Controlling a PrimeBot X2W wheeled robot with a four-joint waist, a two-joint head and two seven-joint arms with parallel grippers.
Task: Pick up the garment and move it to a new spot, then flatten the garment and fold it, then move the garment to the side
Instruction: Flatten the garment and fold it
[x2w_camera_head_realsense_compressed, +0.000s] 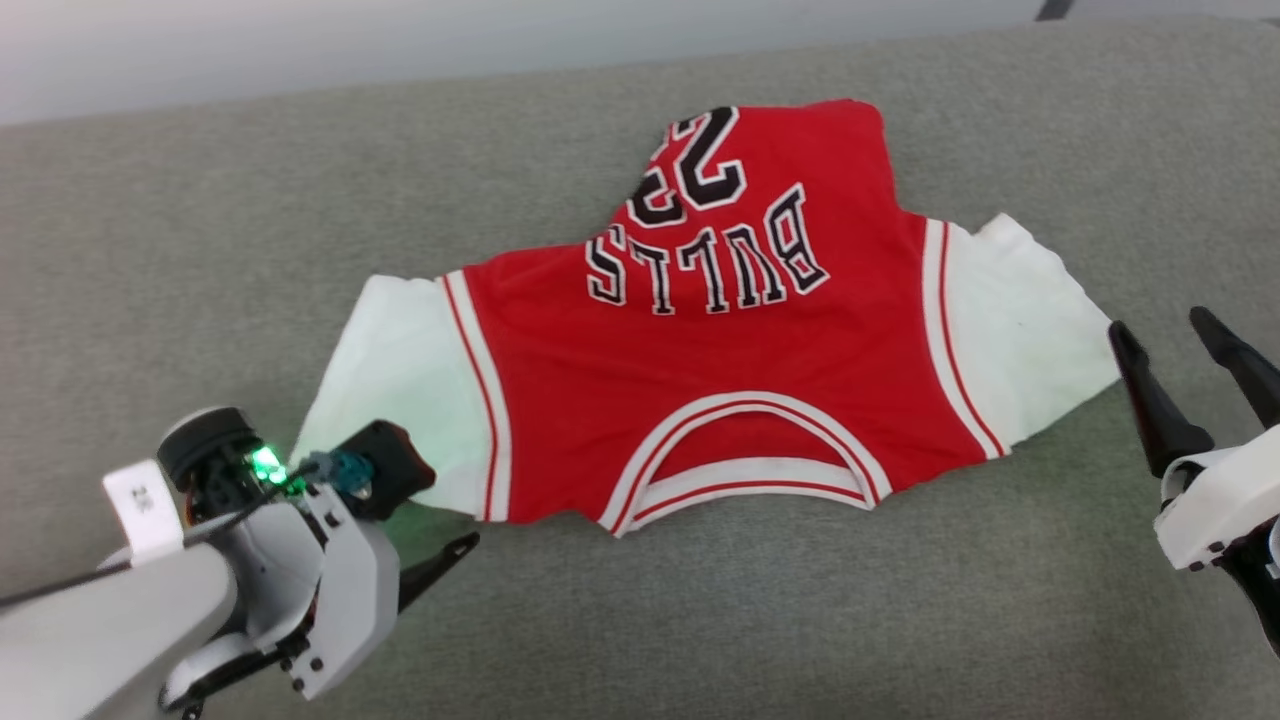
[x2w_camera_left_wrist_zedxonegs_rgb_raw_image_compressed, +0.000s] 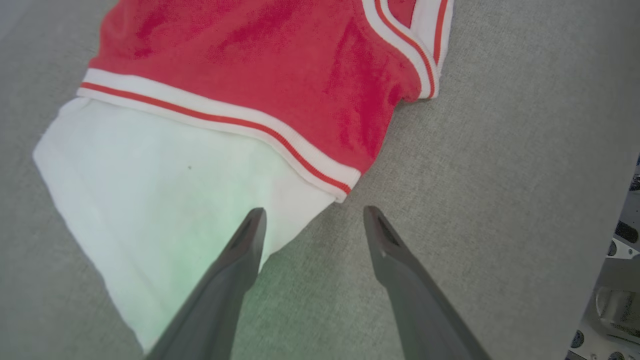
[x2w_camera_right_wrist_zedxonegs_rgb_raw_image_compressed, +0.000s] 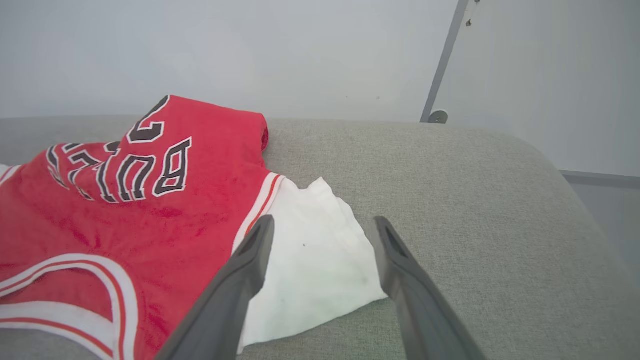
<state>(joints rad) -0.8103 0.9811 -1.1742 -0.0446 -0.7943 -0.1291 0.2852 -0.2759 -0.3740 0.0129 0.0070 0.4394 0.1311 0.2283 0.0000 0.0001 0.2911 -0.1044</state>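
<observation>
The garment (x2w_camera_head_realsense_compressed: 720, 380), a red jersey with white short sleeves and black "BULLS" lettering, lies spread on the grey padded surface (x2w_camera_head_realsense_compressed: 200, 250), neck opening toward me. Its far hem end is rumpled and narrowed. My left gripper (x2w_camera_left_wrist_zedxonegs_rgb_raw_image_compressed: 314, 212) is open just above the near corner of the left white sleeve (x2w_camera_left_wrist_zedxonegs_rgb_raw_image_compressed: 150, 200), one finger over the sleeve, the other over bare surface. My right gripper (x2w_camera_right_wrist_zedxonegs_rgb_raw_image_compressed: 324, 220) is open with its fingers raised beside the right white sleeve (x2w_camera_right_wrist_zedxonegs_rgb_raw_image_compressed: 315, 260). In the head view it (x2w_camera_head_realsense_compressed: 1165, 335) hangs just off that sleeve's outer edge. Neither holds anything.
The grey surface (x2w_camera_right_wrist_zedxonegs_rgb_raw_image_compressed: 450, 200) extends past the garment on all sides and curves down at its right edge (x2w_camera_right_wrist_zedxonegs_rgb_raw_image_compressed: 575, 200). A pale wall (x2w_camera_right_wrist_zedxonegs_rgb_raw_image_compressed: 250, 50) with a dark vertical strip (x2w_camera_right_wrist_zedxonegs_rgb_raw_image_compressed: 442, 65) stands behind. Parts of my base (x2w_camera_left_wrist_zedxonegs_rgb_raw_image_compressed: 620, 280) show beyond the surface's near edge.
</observation>
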